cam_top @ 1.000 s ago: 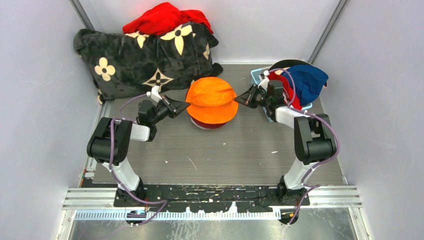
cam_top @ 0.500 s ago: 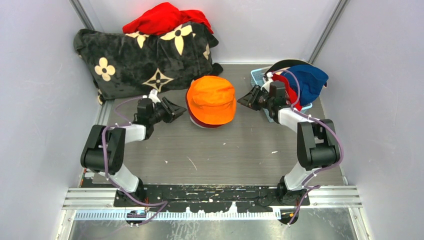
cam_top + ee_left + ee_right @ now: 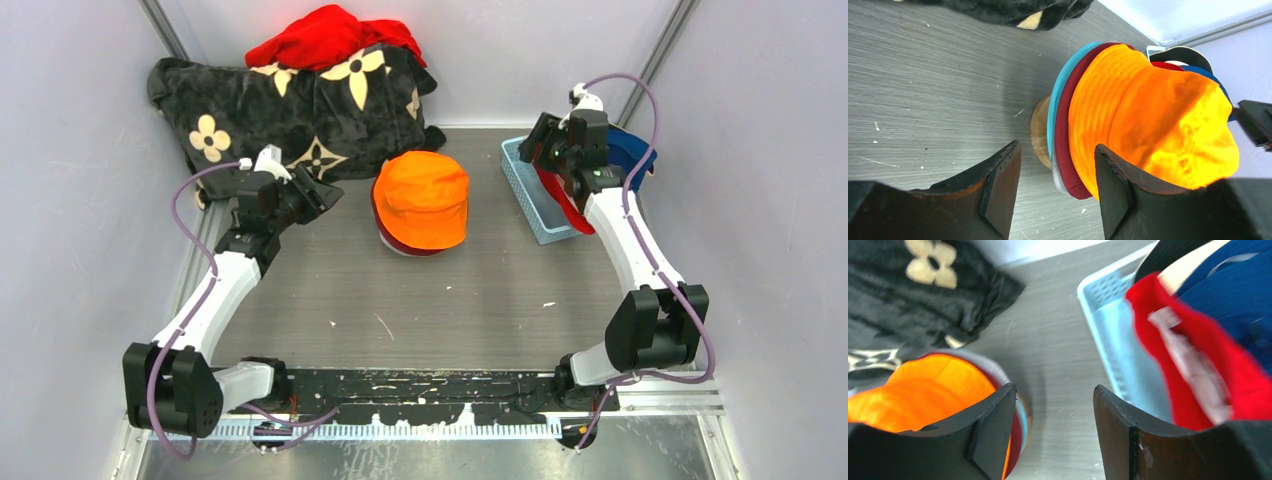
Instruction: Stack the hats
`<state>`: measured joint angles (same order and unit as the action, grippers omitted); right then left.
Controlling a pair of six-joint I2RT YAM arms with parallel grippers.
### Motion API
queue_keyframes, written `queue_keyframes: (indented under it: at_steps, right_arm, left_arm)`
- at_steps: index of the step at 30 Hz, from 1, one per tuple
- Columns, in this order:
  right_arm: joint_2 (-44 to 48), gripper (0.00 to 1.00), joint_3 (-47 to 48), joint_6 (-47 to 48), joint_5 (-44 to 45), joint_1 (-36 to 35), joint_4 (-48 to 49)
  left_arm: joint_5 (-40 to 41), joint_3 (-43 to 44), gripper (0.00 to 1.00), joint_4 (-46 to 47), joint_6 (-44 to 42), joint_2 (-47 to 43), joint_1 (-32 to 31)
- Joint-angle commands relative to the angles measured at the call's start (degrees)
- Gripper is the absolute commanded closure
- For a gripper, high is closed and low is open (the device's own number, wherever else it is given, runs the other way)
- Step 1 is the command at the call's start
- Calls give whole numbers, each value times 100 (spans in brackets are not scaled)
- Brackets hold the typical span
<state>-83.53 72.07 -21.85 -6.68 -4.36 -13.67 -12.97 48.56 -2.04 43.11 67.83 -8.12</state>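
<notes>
Release on both sides: a second ago each end effector pinched the brim of the orange hat point(image 3: 422, 198), one on either side, and now both have let go and drawn away. The left end effector point(image 3: 322, 190) sits back near the blanket point(image 3: 290, 110), jaws wide with nothing between them. The right end effector point(image 3: 543, 143) has risen over the far end of the basket point(image 3: 527, 190), jaws just as wide and empty. The orange hat keeps its place in the middle of the table point(image 3: 430, 310); its brim, pulled sideways before, looks a little narrower now.

I see that hat on top of the stack, crown up, bright and softly creased. My left wrist view shows the brims nested under it: the maroon hat point(image 3: 1065, 135) next, then the teal hat point(image 3: 1058, 100), and a thin pale edge of the grey hat point(image 3: 1055, 177). All of them sit on a wooden stand point(image 3: 1040, 132). From above only a maroon sliver and a pale grey edge show at the near side.

The red hat point(image 3: 1198, 365) and the blue hat point(image 3: 1238, 290) lie bunched in the basket, the blue one spilling over its far side.

My count is four hats stacked and two in the basket, six in all. A dark rim with a pale band shows behind the basket, and I cannot tell what it is. I also count one basket, one blanket, one red heap point(image 3: 330, 35) on the blanket, and two arms.
</notes>
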Motion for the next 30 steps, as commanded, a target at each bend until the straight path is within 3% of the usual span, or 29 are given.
queue_keyframes:
  at_steps: [1,16,26,30]
  right_arm:
    - [-271,38,681,892,1403,14,-1066]
    - [-861,38,802,1434,2478,14,-1190]
    - [-1502,38,979,1507,2559,19,-1211]
    - [-1751,48,1072,1530,2610,10,-1177]
  left_arm:
    - [190,268,44,-540,-312,-196,17]
    - [106,346,44,-556,-316,-264,11]
    - [63,324,44,-495,-286,-234,13]
    - [56,226,44,-424,-268,-276,16]
